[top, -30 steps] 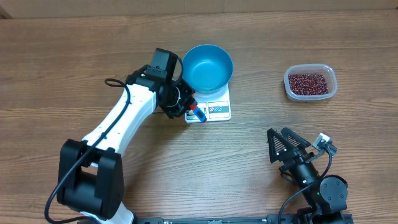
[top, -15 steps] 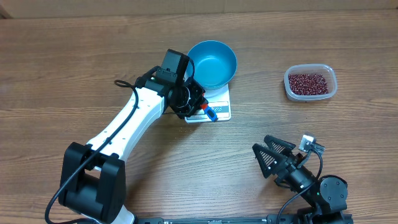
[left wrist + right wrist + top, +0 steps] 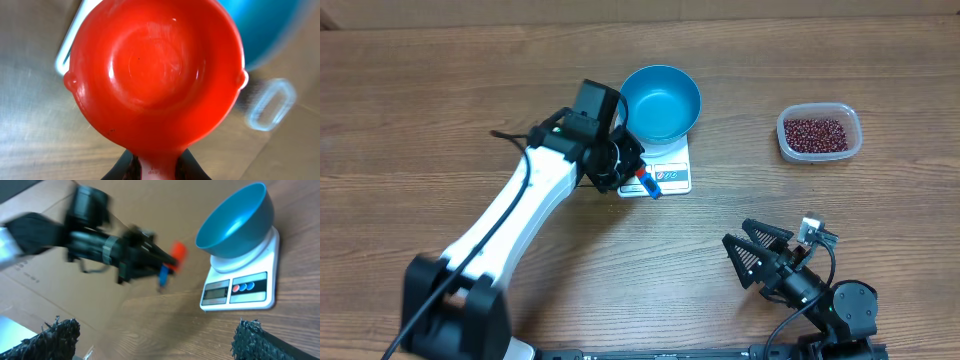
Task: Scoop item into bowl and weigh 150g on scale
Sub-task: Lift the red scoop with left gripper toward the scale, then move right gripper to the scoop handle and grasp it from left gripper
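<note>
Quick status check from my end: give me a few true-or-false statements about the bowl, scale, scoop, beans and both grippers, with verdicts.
1. The blue bowl sits on the scale. True.
2. The bowl has beans in it. False: its inside is bare.
3. The left gripper holds a red scoop that is empty. True.
4. The right gripper is clamped on the bean tub. False: it is open and well apart from the tub.
5. The beans lie in a clear tub apart from the scale. True.
</note>
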Available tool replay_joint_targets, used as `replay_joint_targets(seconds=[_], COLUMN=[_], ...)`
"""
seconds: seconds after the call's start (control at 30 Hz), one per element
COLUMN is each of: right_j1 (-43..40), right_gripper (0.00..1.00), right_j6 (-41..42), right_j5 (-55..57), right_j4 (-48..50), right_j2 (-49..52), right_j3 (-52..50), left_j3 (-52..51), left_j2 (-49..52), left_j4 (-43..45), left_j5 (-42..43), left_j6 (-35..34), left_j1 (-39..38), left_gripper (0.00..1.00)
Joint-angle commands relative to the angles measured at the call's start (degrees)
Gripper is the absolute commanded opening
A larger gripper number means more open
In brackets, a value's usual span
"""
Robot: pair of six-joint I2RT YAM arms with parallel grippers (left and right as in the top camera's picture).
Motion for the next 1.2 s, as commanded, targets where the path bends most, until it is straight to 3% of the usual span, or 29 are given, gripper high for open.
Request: replay_joint_targets(seconds=[0.0, 0.13, 0.4, 0.83, 1.17], right_j1=[-0.07, -0.04, -0.04, 6.27, 9.25], right_gripper=[1.0, 1.0, 1.0, 1.0, 1.0], right_j6=[-3.1, -3.74, -10.4, -9.99, -7.91], right_j5=[-0.24, 0.28, 0.79, 0.72, 2.01], right_j4=[0.04, 2.93, 3.23, 29.99, 39.98], right_j2=[2.86, 7.06, 22.18, 51.91, 65.92], right_j3=[-0.57, -0.24, 9.16, 20.33, 25.7], left_j3=[1.33, 1.36, 1.38, 1.42, 1.42], left_j2=[-8.17, -10.47, -6.88, -6.88, -6.88], left_j4=[5.2, 11.85, 12.46, 12.63, 12.61], left_j5=[-6.71, -7.3, -4.94, -1.29, 1.6], left_j6=[9.9, 12.09, 3.5, -17.79, -21.77], left_j1=[-1.92, -3.54, -4.24, -5.86, -6.49], left_gripper=[0.04, 0.04, 0.04, 0.04, 0.04])
